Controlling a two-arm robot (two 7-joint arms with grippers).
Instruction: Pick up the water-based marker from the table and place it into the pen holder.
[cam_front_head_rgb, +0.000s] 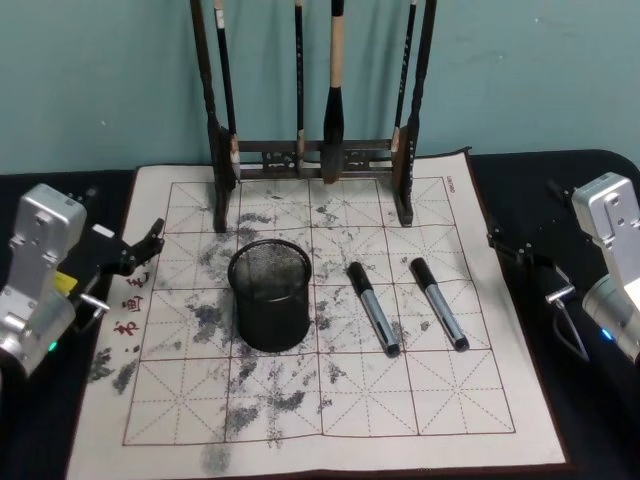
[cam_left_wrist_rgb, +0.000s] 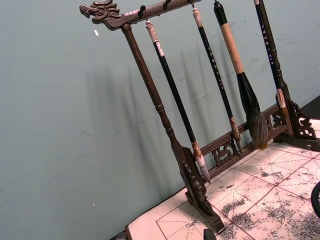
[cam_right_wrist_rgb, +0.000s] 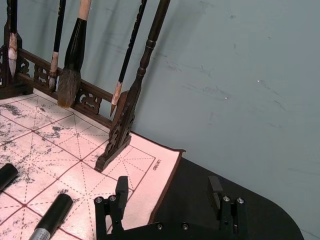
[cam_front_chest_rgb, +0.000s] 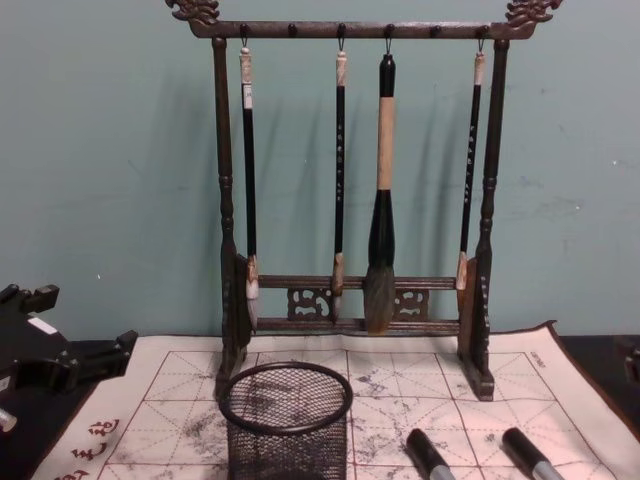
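Two alike markers, black-capped with grey barrels, lie side by side on the stained mat (cam_front_head_rgb: 470, 400): the left marker (cam_front_head_rgb: 373, 308) and the right marker (cam_front_head_rgb: 438, 303). I cannot tell which one is the water-based marker. Left of them stands the pen holder (cam_front_head_rgb: 270, 295), a round black mesh cup, upright and empty. My left gripper (cam_front_head_rgb: 123, 212) hovers open at the mat's left edge, away from the cup. At the mat's right edge my right gripper (cam_right_wrist_rgb: 168, 192) stands wide open, holding nothing. Both markers' caps (cam_right_wrist_rgb: 55, 215) show beyond one of its fingers (cam_right_wrist_rgb: 121, 189).
A tall dark wooden brush rack (cam_front_head_rgb: 315, 155) with several hanging brushes stands at the back of the mat, against a teal wall. The black table (cam_front_head_rgb: 590, 430) shows on both sides of the mat. The pen holder (cam_front_chest_rgb: 286, 420) sits just in front of the rack.
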